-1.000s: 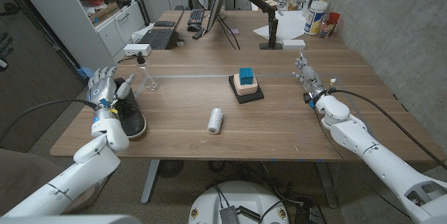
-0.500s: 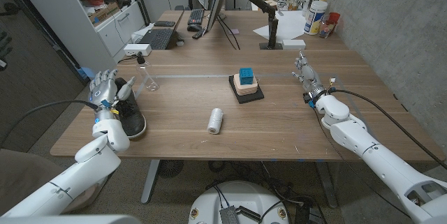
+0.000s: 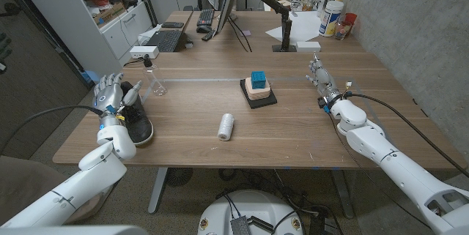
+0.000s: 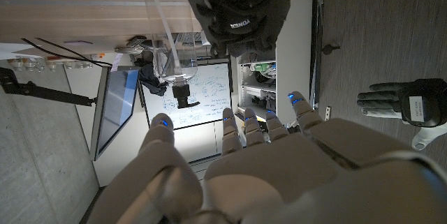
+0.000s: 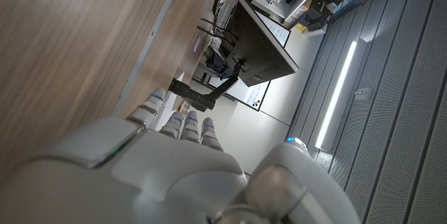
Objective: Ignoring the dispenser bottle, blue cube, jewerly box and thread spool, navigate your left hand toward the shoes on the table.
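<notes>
A black shoe (image 3: pixel 136 116) lies at the table's left edge, its toe toward the front; in the left wrist view the black shoe (image 4: pixel 237 8) shows white lettering. My left hand (image 3: pixel 111 92) hovers at the shoe's left side, fingers apart and holding nothing, close beside it; contact cannot be told. The clear dispenser bottle (image 3: pixel 155 78) stands just behind the shoe. A white thread spool (image 3: pixel 226 127) lies mid-table. The blue cube (image 3: pixel 258 80) sits on the jewelry box (image 3: pixel 258 94). My right hand (image 3: pixel 322 79) hovers over the table's right side, fingers straight, holding nothing.
Along the back of the table are a laptop (image 3: pixel 163 40), a keyboard (image 3: pixel 205 20), a monitor (image 3: pixel 229 1) and a black arm stand (image 3: pixel 282 26). Bottles and jars (image 3: pixel 333 15) are at the back right. A shelf (image 3: pixel 102 8) stands left of the table.
My left hand has shifted very slightly between the earliest frame and now. Everything else stands as before.
</notes>
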### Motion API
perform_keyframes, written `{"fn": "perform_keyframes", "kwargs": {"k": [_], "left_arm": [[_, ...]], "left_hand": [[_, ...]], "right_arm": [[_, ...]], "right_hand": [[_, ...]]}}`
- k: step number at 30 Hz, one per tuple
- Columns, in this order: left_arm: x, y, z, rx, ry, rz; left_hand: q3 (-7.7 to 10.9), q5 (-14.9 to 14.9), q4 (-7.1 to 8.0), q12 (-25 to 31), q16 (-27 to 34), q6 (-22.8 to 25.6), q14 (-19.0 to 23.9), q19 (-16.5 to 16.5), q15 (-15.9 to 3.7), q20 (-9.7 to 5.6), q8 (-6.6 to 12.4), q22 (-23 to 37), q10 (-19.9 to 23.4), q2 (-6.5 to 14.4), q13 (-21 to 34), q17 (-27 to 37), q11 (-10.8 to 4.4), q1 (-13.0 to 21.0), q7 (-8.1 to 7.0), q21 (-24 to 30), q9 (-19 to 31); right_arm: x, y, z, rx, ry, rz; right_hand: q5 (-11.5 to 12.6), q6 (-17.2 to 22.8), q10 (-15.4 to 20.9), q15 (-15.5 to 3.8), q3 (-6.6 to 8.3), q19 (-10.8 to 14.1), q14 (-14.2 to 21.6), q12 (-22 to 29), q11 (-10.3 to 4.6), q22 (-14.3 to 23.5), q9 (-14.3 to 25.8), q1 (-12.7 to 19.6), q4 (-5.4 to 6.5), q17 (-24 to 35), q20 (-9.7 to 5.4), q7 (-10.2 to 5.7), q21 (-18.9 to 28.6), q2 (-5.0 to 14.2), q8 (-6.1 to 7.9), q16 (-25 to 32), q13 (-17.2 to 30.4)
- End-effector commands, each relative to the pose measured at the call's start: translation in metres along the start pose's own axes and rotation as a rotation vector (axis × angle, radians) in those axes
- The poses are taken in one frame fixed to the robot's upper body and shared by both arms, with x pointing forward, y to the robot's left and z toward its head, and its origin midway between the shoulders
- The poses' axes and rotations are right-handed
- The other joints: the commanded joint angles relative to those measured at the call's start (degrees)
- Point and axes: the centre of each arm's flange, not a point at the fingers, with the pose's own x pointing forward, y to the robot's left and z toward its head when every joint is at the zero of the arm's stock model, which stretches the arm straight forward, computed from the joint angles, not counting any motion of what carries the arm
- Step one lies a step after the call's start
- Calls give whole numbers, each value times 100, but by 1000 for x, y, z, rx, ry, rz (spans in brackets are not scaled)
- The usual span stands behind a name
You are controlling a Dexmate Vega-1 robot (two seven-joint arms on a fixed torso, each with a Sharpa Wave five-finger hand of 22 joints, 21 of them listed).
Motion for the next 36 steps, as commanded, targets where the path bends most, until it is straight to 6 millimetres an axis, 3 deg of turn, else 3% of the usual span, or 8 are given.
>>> {"fn": "perform_keyframes", "kwargs": {"k": [1, 12, 36], "left_arm": [[3, -4, -2, 2, 5, -9], [10, -9, -4, 2, 7, -21], [11, -23, 0, 6, 17, -51]], "left_hand": [[51, -6, 5, -17, -3, -9, -59, -11, 30, 24, 1, 17, -36, 11, 29, 17, 11, 67, 11, 0, 19], [58, -7, 6, -10, -7, 5, -75, 3, 1, -114, 5, 16, -15, 17, 29, 17, 42, 80, 11, 4, 19], [62, -9, 9, -15, -11, -2, -102, -10, 7, -82, 0, 15, -25, 15, 30, 16, 35, 91, 15, -3, 19]], "right_arm": [[1, 2, 1, 3, 0, 2], [1, 3, 1, 1, 1, -3], [2, 0, 2, 8, 6, -4]], "right_hand": [[5, -11, -25, -12, -36, 7, -32, 27, 16, 21, 26, -49, 27, 15, 11, -51, 29, 18, 30, 30, 15], [7, 31, -17, -32, -52, 12, -22, 29, -19, 21, 26, -70, 36, 17, 9, -113, 31, 25, 45, 35, 15], [14, 15, -31, -42, -69, -13, -88, 22, -14, 21, 26, -81, 40, 15, 8, -96, 22, 42, 34, 8, 15]]}}
